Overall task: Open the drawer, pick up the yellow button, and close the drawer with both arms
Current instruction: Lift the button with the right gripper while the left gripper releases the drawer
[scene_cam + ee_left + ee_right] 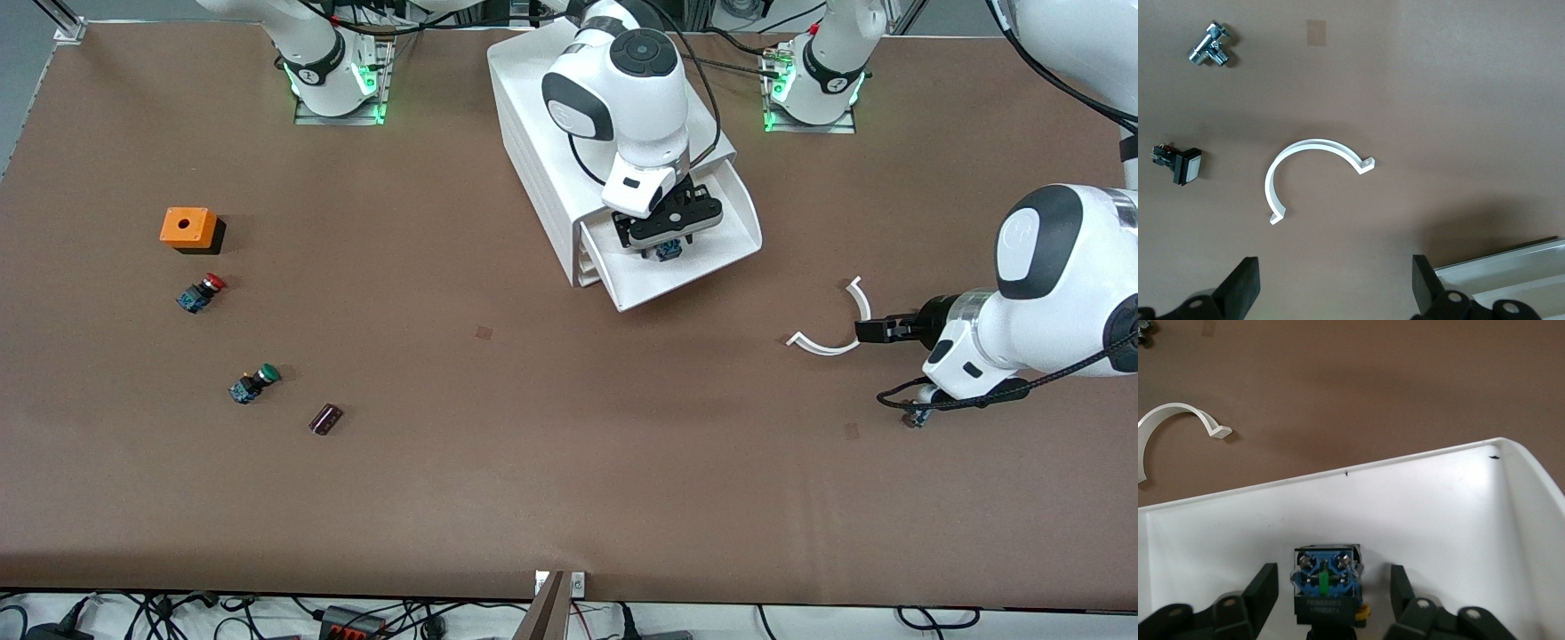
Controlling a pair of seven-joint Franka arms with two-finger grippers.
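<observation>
right wrist view: button (1327, 585) blue-black, yellow edge, in open drawer (1425, 500); right gripper (1333, 590) fingers straddle it, not touching.

button's (1326, 585) orange-yellow cap mostly hidden under its body

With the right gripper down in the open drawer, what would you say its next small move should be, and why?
Probably finish closing the right gripper on the button: the button lies in the open drawer between the fingers, which stand apart from its sides. The left gripper waits open over the table.
</observation>
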